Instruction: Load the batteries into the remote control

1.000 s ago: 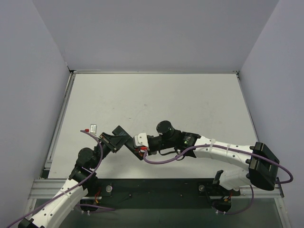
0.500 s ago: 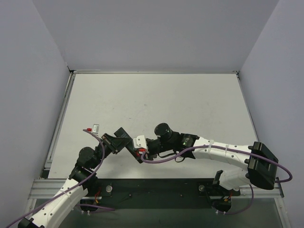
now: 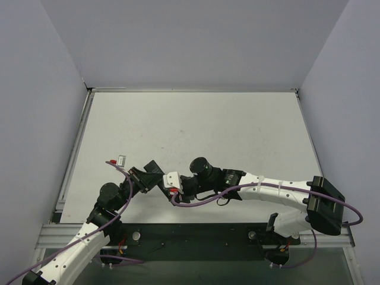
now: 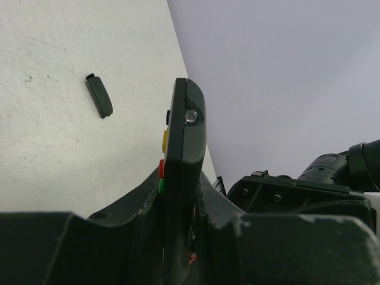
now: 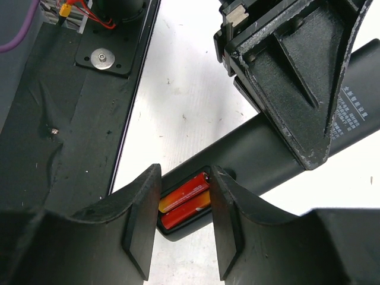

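Right gripper [image 5: 185, 222]: jaws parted, astride the batteries [image 5: 184, 199], apparently not pressing them. Two red cells lie side by side in the open end compartment of the remote control [image 5: 249, 151]. Left gripper [image 4: 178, 196]: clamped on remote control, held edge-on. Beyond it: black cover [image 4: 99, 97], flat on table [image 4: 47, 148].

Top looks down; wrist views share the remote control [image 5: 252, 151].

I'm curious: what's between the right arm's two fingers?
Two tiny red cylindrical batteries, in the open compartment of the slim black remote control: right wrist view.
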`<state>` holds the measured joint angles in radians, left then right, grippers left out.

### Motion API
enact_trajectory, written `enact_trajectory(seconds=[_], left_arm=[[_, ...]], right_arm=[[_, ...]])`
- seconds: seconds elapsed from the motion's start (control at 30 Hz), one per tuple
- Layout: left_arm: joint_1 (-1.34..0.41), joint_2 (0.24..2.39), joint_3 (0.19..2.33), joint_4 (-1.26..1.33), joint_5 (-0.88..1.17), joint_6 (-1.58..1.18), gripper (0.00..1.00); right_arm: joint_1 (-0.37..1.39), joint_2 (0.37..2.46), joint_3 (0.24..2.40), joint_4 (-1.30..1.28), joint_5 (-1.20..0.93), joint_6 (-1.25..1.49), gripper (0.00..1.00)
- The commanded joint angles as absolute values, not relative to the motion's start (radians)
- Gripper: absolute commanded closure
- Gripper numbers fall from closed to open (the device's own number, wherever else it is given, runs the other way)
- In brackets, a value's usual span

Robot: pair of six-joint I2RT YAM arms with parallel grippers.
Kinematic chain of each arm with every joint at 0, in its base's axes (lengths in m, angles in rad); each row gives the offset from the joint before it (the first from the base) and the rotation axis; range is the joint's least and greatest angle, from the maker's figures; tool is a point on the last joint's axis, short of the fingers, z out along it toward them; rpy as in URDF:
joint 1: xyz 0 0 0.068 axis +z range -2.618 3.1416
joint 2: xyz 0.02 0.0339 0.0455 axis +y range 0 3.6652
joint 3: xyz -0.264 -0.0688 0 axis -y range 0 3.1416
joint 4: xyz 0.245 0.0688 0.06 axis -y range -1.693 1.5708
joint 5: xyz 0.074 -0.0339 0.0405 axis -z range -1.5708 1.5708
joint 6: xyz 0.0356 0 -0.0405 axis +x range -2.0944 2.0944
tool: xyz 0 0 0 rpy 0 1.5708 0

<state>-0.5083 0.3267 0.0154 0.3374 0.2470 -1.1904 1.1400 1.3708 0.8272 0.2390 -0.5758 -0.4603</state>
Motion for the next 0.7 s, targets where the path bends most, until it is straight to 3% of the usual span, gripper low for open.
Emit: enact_trajectory(seconds=[0.0, 0.67], left_arm=[[-0.506, 0.299, 0.118, 0.611, 0.278, -1.276, 1.00], [-0.506, 0.301, 0.071, 0.615, 0.290, -1.259, 1.00]], right_arm=[[1.143, 1.391, 0.818, 0.178, -0.574, -0.400, 0.64], [1.094, 1.325, 0.914, 0.252, -0.641, -0.268, 0.48]])
